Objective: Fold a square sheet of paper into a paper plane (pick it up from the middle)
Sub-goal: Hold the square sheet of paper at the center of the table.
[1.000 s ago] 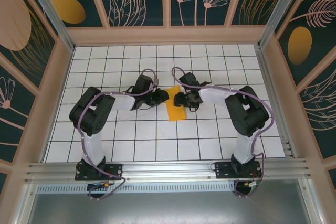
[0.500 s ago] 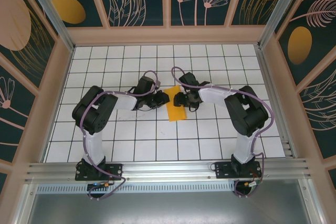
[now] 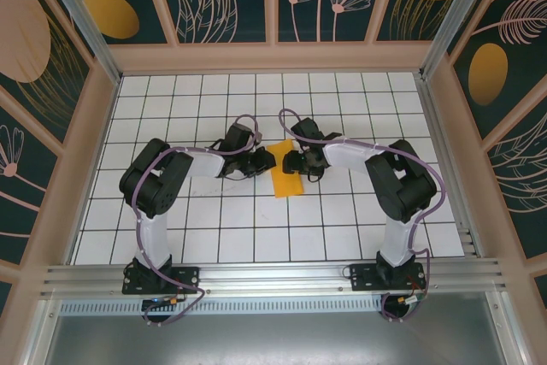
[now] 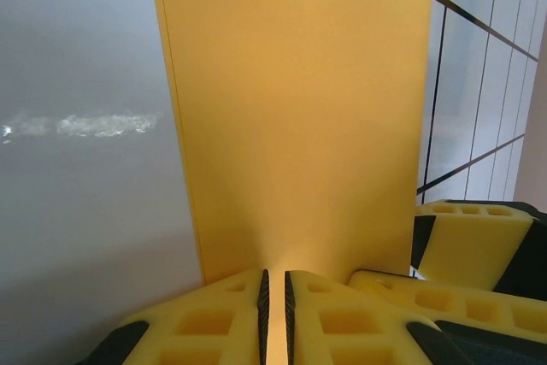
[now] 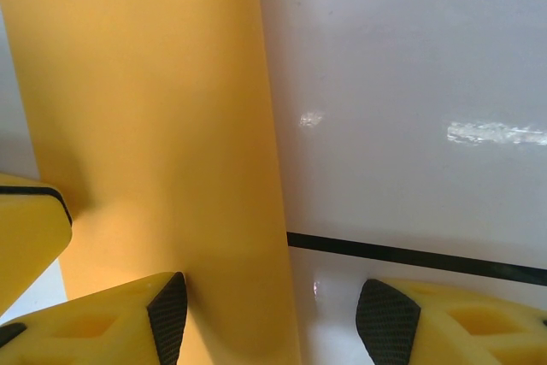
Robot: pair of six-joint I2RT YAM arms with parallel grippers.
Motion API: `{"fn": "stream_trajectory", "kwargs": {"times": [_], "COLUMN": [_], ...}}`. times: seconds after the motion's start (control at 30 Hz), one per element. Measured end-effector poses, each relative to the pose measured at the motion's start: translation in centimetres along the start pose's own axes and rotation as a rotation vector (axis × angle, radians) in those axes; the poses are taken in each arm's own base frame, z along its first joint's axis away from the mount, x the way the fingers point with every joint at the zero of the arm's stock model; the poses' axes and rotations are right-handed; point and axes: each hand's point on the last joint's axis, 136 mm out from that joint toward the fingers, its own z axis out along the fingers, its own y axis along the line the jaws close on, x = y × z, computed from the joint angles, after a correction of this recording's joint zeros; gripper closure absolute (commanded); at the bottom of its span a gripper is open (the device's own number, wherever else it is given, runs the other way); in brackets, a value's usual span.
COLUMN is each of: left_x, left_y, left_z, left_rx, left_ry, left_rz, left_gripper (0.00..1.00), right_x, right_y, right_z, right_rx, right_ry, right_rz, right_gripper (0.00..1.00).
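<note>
We reach inward from both sides: left end effector (image 4: 274,301) is slightly open over the folded paper sheet (image 4: 299,117), right end effector (image 5: 272,312) stands open.

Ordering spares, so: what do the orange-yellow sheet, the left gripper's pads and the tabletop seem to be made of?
Sheet: thin matte paper, apparently; stacked edges show along its doubled side. Pads of the left gripper: black textured rubber, apparently, on yellow plastic fingers with moulded pockets. Tabletop: smooth glossy white board, perhaps laminate; glare streaks, black grid lines.

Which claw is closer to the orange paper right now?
Left. The left claw is still slightly open over the paper; the right claw is open, straddling one paper edge.
</note>
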Motion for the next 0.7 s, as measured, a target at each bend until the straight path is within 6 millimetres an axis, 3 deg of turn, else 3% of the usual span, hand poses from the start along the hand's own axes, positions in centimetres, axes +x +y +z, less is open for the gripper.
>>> {"fn": "stream_trajectory", "kwargs": {"times": [0.7], "left_x": [-0.05], "left_y": [0.26], "left_z": [0.29], "left_rx": [-0.059], "left_ry": [0.027], "left_rz": [-0.006], "left_gripper": [0.84], "right_x": [0.06], "right_y": [-0.04], "right_z": [0.03], "right_rx": [0.004], "right_ry": [0.002], "right_rz": [-0.012], "right_gripper": [0.38]}}
